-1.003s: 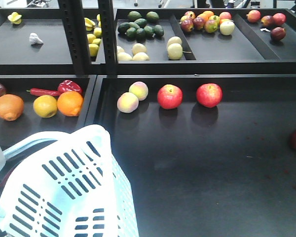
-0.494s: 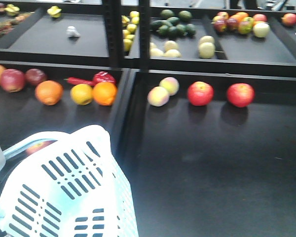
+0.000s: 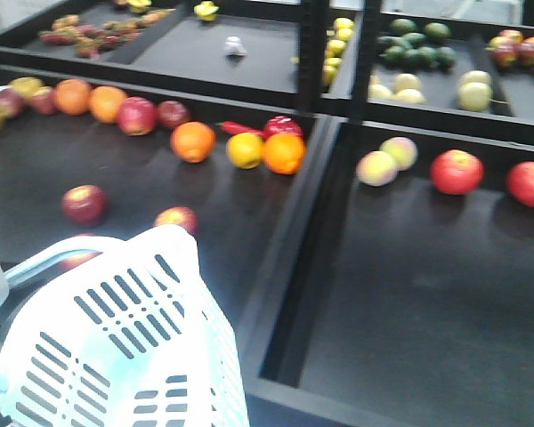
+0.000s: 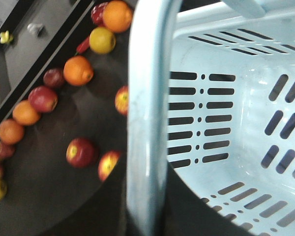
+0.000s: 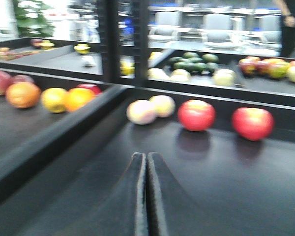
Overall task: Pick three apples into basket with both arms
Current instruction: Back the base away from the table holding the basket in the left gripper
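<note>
View has swung left: streaky dark-red apples (image 3: 84,204) now beside pale basket (image 3: 116,329); right hand (image 5: 146,156) closed, empty; left hand closed on basket handle.

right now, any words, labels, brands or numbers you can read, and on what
None can be read.
The basket shows only slots, no brand.
The apples and oranges show no stickers.
The trays are plain black.
The room behind, in the right wrist view, is too blurred to read.
</note>
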You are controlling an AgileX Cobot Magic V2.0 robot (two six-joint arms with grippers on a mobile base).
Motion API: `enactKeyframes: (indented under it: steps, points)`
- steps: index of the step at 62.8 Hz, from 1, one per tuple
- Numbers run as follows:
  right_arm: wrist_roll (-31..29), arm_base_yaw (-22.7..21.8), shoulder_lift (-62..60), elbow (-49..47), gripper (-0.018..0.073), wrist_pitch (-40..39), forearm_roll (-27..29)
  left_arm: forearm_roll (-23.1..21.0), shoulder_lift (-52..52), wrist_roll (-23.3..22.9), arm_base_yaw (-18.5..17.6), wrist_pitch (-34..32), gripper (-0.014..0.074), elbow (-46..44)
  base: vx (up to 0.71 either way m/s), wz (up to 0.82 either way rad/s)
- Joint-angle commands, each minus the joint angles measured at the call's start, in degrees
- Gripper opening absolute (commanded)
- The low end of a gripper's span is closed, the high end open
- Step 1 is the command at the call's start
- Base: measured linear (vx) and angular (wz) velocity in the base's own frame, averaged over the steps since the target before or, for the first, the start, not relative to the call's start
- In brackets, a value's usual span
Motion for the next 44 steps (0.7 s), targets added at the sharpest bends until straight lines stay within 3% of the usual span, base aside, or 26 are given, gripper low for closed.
enactKeyframes:
  steps: [1, 44]
  points:
    - [-0.4, -0.2, -1.0, 0.6, -0.0010, -4.3, -0.6, 1.5, -0.7, -0.7, -0.1, -3.6, -0.0007, -1.8, -0.12, 0.46]
    - [-0.4, -0.2, -1.0, 0.6, -0.0010, -4.3, -0.6, 1.5, -0.7, -0.7, -0.1, -3.6, -0.0007, -1.8, -0.14, 0.50]
